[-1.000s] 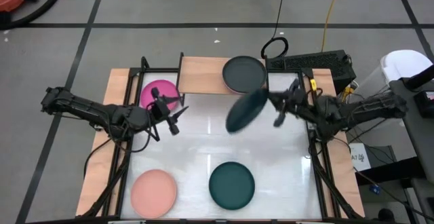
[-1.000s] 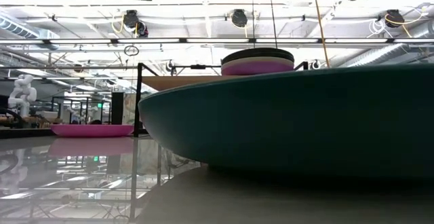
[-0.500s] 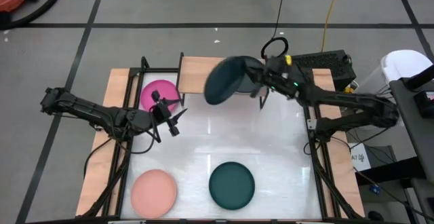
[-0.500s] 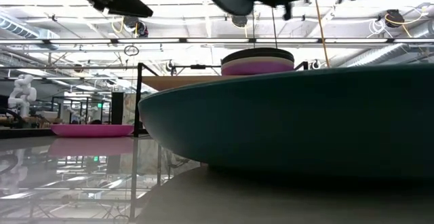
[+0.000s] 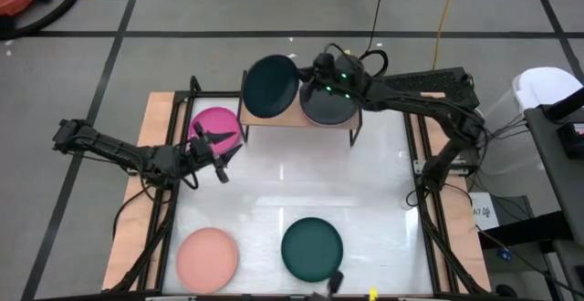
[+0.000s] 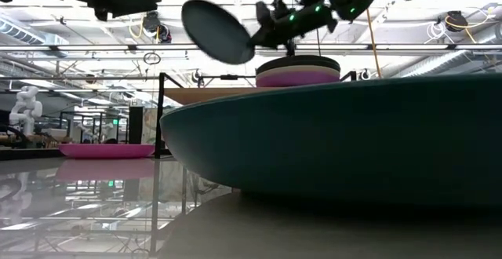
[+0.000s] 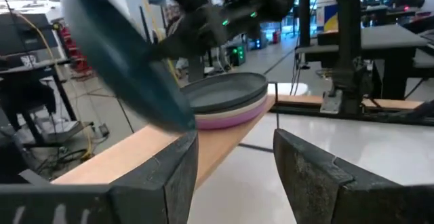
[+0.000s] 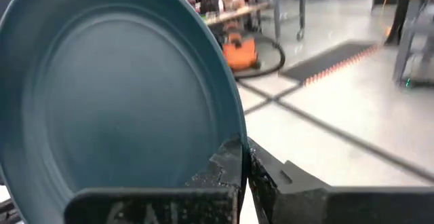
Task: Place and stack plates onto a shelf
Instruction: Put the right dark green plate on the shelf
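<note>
Dark teal plate hanging tilted over the shelf's bare left half

The right gripper [image 5: 310,86] is pinching the teal plate [image 5: 271,87] by its rim above the shelf [image 5: 258,117], beside the stack [image 5: 330,109] filling the right half. Off the shelf's left end, the magenta plate [image 5: 212,124] is lying flat, with the left gripper [image 5: 212,146] hovering spread near it.

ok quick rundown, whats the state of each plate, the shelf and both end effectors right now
held teal plate: gripped at its rim, tilted, above the shelf's empty half
stack: black plate on top, resting on the shelf
shelf: one half bare
magenta plate: flat on the table
pink plate: flat on the table
teal plate: flat on the table
right end effector: shut on the held teal plate
left end effector: open, empty, by the magenta plate
</note>
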Motion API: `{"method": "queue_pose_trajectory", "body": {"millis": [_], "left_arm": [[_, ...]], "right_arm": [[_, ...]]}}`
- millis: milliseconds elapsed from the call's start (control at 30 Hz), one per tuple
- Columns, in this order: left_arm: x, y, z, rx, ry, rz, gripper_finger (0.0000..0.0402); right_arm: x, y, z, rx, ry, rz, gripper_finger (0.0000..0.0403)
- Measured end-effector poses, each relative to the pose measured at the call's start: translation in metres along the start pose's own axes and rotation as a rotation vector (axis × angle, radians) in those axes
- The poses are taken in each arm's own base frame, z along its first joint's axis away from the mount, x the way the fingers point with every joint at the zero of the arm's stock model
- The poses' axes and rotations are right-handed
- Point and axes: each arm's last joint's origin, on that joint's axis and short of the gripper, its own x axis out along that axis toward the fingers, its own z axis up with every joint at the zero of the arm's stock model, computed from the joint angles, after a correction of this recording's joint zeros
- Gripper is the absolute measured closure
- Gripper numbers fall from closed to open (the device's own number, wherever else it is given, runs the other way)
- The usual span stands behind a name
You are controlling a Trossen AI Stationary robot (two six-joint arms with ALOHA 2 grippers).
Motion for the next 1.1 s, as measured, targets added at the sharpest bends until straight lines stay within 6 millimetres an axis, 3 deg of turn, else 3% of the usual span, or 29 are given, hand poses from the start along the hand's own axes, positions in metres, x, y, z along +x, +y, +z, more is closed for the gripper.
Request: {"method": "queue_pose_trajectory", "body": {"millis": [167, 367, 1100], "left_arm": [[-0.001, -0.001, 0.001, -0.007, -0.01, -0.015, 0.0204], [0.0, -0.002, 0.001, -0.019, -0.016, -0.035, 0.0204], [0.0, -0.001, 0.004, -0.028, -0.035, -0.037, 0.0204]], "right_arm": [[0.021, -0.018, -0.018, 0.084, 0.061, 0.027, 0.0403], [0.032, -0.033, -0.037, 0.108, 0.118, -0.011, 0.0403], [0.032, -0.035, -0.044, 0.071, 0.179, -0.033, 0.0397]]}}
